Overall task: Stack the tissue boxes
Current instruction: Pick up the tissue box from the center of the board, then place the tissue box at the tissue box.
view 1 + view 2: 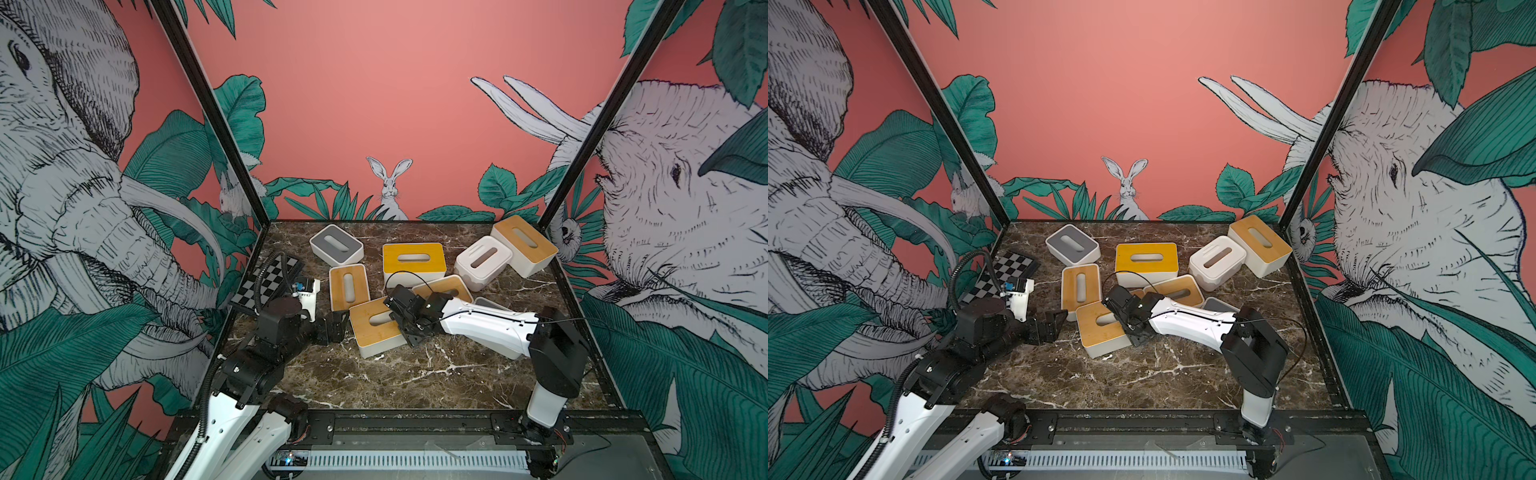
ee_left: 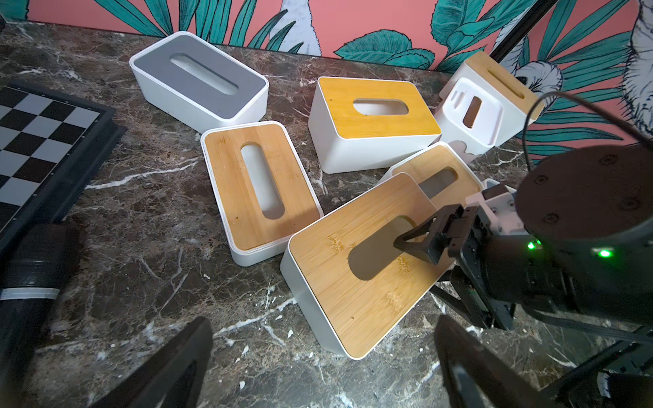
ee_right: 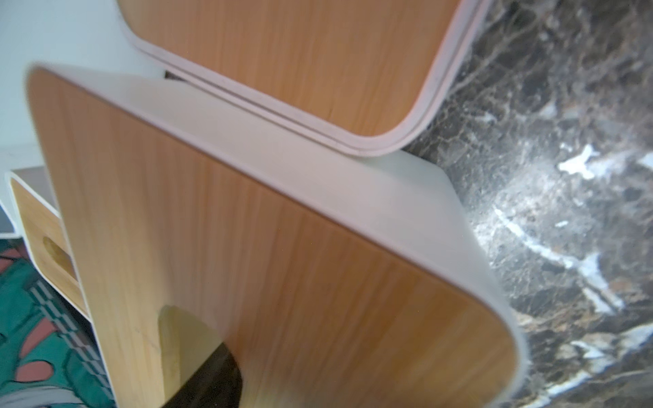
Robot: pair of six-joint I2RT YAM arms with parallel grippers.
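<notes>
Nearest bamboo box [image 1: 365,332], long axis roughly left-to-right, sits between hands. Right hand [image 2: 436,268] straddles its right side, finger [image 2: 418,243] in slot [image 2: 367,263], grip unclear; left hand [image 1: 336,326] spread, just beside.

We see a dark stone table [image 1: 374,382]. Just ahead of the left pincer [image 1: 338,326] lies a wood-top box [image 1: 374,334]. Farther past the pincer lie more boxes: a grey-top box [image 1: 336,245], a yellow-top box [image 1: 413,257] and a white box [image 1: 482,259]. A black-and-white checkerboard [image 1: 245,293] lies on the pincer's left.
</notes>
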